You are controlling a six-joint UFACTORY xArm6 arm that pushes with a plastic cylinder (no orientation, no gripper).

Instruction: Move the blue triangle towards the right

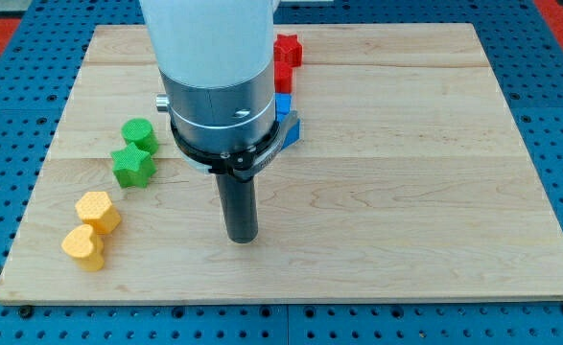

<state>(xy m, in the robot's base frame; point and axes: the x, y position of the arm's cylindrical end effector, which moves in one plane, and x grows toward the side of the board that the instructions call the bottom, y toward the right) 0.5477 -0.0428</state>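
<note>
My tip (242, 237) rests on the pale wooden board (406, 192), near its middle and toward the bottom edge. Two blue blocks (289, 123), shapes unclear, sit above it, mostly hidden by my arm. Two red blocks (287, 56) lie near the top edge. A green cylinder (138, 133) and green star (132, 166) sit toward the left edge; a yellow hexagon (98, 211) and yellow heart (83, 246) lie near the bottom-left corner.

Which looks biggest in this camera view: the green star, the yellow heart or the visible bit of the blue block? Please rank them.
1. Green star.
2. Yellow heart, close to the star in size and nearer the view's bottom, so that order is unsure.
3. Blue block, mostly hidden behind the arm.
</note>
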